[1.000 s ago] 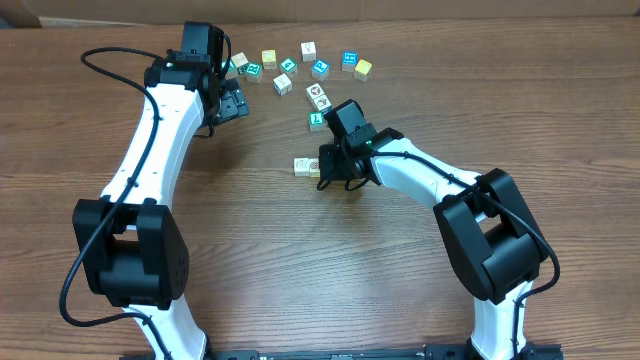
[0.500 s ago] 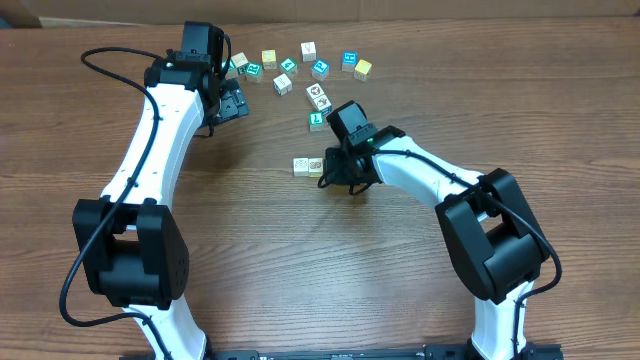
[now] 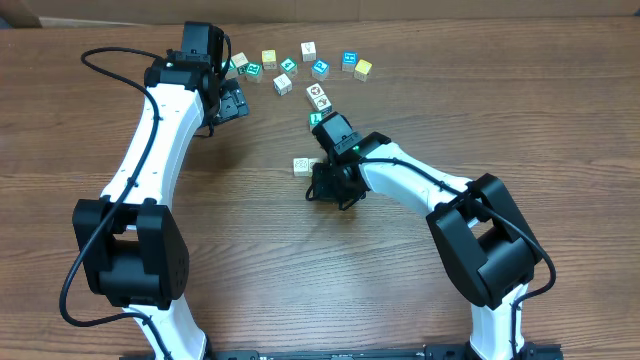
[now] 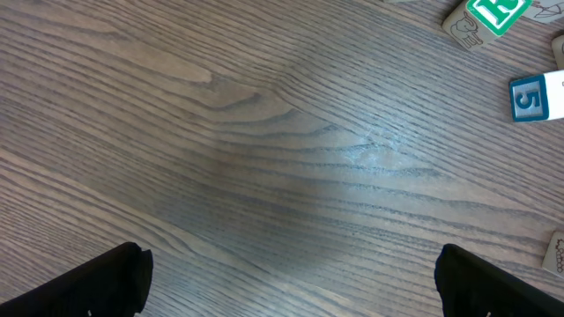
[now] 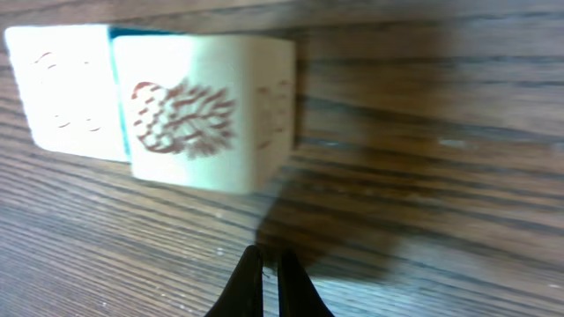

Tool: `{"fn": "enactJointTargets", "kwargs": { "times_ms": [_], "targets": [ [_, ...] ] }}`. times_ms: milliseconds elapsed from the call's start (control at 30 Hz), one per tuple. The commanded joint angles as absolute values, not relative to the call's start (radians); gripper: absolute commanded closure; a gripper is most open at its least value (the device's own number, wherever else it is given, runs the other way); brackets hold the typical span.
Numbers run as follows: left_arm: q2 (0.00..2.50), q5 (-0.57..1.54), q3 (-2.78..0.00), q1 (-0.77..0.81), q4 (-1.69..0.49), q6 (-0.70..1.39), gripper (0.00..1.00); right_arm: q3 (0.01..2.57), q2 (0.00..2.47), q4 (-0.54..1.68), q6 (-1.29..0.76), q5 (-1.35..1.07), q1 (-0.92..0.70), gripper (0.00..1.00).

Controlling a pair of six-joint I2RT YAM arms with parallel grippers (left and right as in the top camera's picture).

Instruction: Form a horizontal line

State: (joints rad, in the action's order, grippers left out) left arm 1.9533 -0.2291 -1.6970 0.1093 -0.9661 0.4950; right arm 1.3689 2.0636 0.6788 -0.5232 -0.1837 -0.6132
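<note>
Two tiny cubes lie side by side in the right wrist view: a white-faced cube point(image 5: 62, 88) and a cube with a red picture point(image 5: 194, 114), with a strip of teal between them. My right gripper point(image 5: 271, 282) is shut and empty, its tips on the wood just below the red-picture cube. From overhead only the white-faced cube point(image 3: 304, 165) of that pair shows fully; my right gripper point(image 3: 322, 185) covers part of its neighbour. My left gripper point(image 3: 232, 103) hovers open at the back left, its fingers point(image 4: 115, 282) wide apart over bare wood.
Several loose cubes are scattered along the back of the table point(image 3: 200, 250), among them a white one point(image 3: 283, 84), a yellow one point(image 3: 363, 69) and a picture cube point(image 3: 318, 96). A green cube point(image 4: 493, 13) and a blue "5" cube point(image 4: 538, 95) lie beyond my left gripper.
My right gripper has shifted toward the front, by the two cubes, and now covers part of the right one from overhead. The left arm has not moved.
</note>
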Motion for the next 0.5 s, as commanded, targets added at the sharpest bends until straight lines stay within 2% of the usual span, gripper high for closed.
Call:
{"fn": "enactJointTargets", "kwargs": {
  "times_ms": [0,467],
  "targets": [
    [1.966,-0.243,-1.721,0.112,-0.968,0.494,0.00,1.362,2.074,0.666,-0.528,-0.142,-0.620,0.96],
    [1.966,-0.243,-1.721,0.112,-0.968,0.493,0.00,1.362,2.075,0.586,-0.527,-0.131,-0.620,0.96]
  ]
}}
